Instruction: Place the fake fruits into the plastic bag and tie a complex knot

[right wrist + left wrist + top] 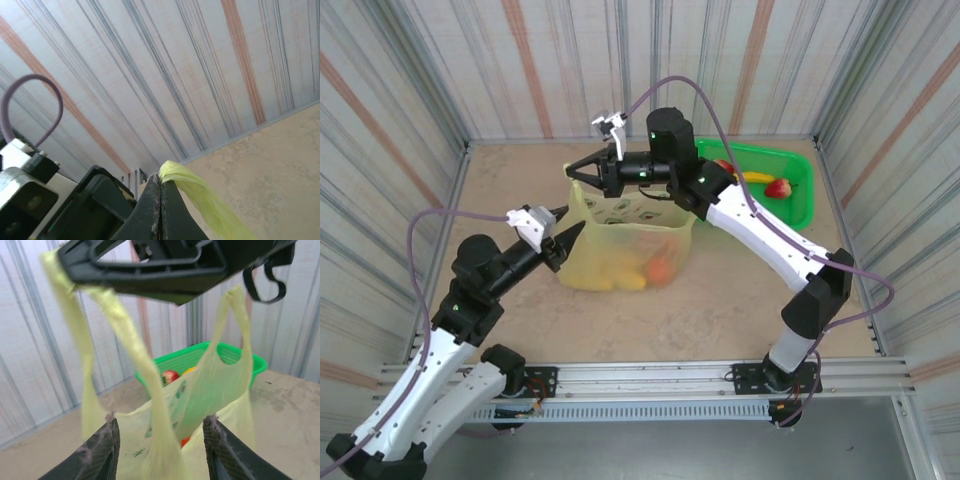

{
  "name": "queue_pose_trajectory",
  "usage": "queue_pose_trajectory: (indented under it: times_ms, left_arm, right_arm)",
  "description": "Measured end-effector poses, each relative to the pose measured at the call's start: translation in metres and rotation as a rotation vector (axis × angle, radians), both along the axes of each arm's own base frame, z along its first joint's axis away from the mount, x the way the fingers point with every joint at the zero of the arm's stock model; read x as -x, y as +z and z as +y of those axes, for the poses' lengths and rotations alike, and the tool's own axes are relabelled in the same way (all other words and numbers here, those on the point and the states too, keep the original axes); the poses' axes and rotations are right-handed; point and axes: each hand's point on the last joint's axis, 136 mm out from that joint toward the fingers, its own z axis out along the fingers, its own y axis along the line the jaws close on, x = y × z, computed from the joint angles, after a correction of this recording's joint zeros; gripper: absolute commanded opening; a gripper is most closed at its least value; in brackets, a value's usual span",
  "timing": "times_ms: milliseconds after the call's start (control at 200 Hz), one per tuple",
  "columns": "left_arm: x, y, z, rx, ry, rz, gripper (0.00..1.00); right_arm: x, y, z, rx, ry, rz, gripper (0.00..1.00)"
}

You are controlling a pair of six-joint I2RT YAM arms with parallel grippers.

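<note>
The plastic bag (pixel 620 235) stands open mid-table, yellow-green with avocado prints. Inside it lie fake fruits: an orange ball (pixel 660 270) and a yellow banana (pixel 625 281). My right gripper (pixel 572 172) hangs above the bag's far left corner, shut on one handle (pixel 202 196), which it holds pulled up. My left gripper (pixel 568 224) is at the bag's left edge, open. A strand of that lifted handle (pixel 150 405) runs loosely between its fingers (pixel 102 452). The other handle (pixel 235 325) stands free. The knot is out of view.
A bright green basket (pixel 798 205) sits at the back right holding a strawberry (pixel 780 188), a banana (pixel 757 177) and a red apple (pixel 723 166). Striped walls close in the table on three sides. Bare tabletop lies in front of the bag.
</note>
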Motion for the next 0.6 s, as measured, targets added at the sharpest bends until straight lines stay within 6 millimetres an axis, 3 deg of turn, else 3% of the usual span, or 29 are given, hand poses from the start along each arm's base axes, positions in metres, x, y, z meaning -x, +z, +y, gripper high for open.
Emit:
queue_pose_trajectory:
  times_ms: [230,471,601]
  left_arm:
    - [-0.009,-0.011,0.010,-0.039,0.079,0.003,0.71]
    - [-0.021,-0.029,0.005,-0.060,0.087,-0.028,0.78]
    - [-0.015,-0.023,-0.002,-0.059,0.032,-0.079,0.77]
  right_arm:
    - [0.018,0.031,-0.006,-0.010,0.075,-0.013,0.00]
    - [0.031,0.021,-0.007,0.022,0.157,0.027,0.00]
    - [0.036,0.015,-0.010,0.033,0.213,0.033,0.00]
